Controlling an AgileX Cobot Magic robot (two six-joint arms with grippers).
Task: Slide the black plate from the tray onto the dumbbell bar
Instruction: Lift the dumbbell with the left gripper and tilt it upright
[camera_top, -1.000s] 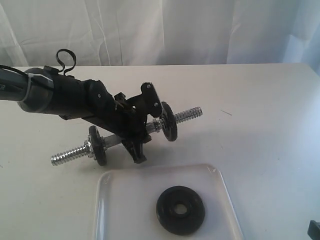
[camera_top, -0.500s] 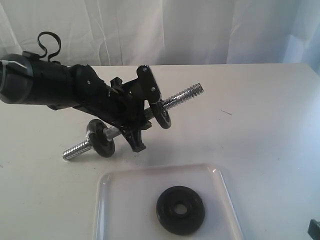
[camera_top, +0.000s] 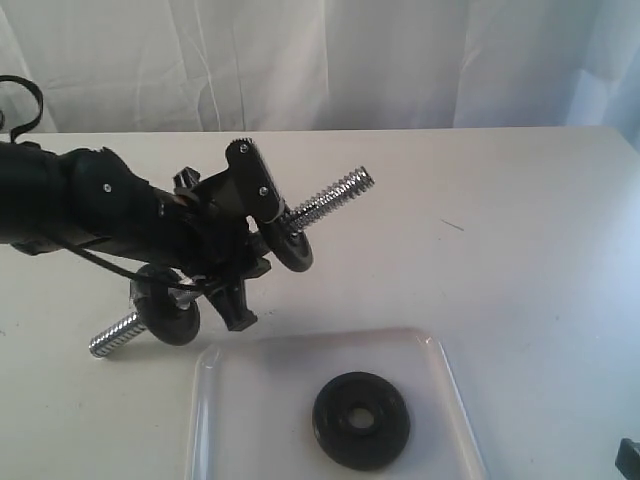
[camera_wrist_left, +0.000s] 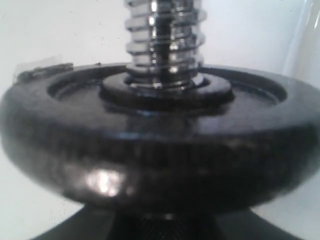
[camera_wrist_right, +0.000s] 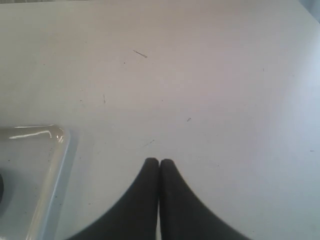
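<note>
Gripper work first: the left gripper (camera_top: 243, 238) is clenched on the smooth middle of the dumbbell bar (camera_top: 330, 198), one finger above it and one below. It holds the bar tilted over the left half of the table (camera_top: 520, 250). The bar's right threaded end (camera_top: 352, 184) points up toward the far edge, and its left end sits low toward the table's left edge. Whether that low end touches the table cannot be told. Two mounted discs flank the grip, the upper disc (camera_top: 292, 243) just beside the fingers and the lower disc (camera_top: 165, 305) further down. The left wrist view shows one such disc (camera_wrist_left: 160, 145) close up, threads rising from its centre.

The right gripper (camera_wrist_right: 159, 162) is pressed together on nothing, hovering over bare table toward the near right corner, beside a corner of the tray (camera_wrist_right: 56, 134).

The black plate (camera_top: 361, 420) lies flat inside the tray (camera_top: 215, 362), at the middle of the table's near edge, well apart from the bar.
</note>
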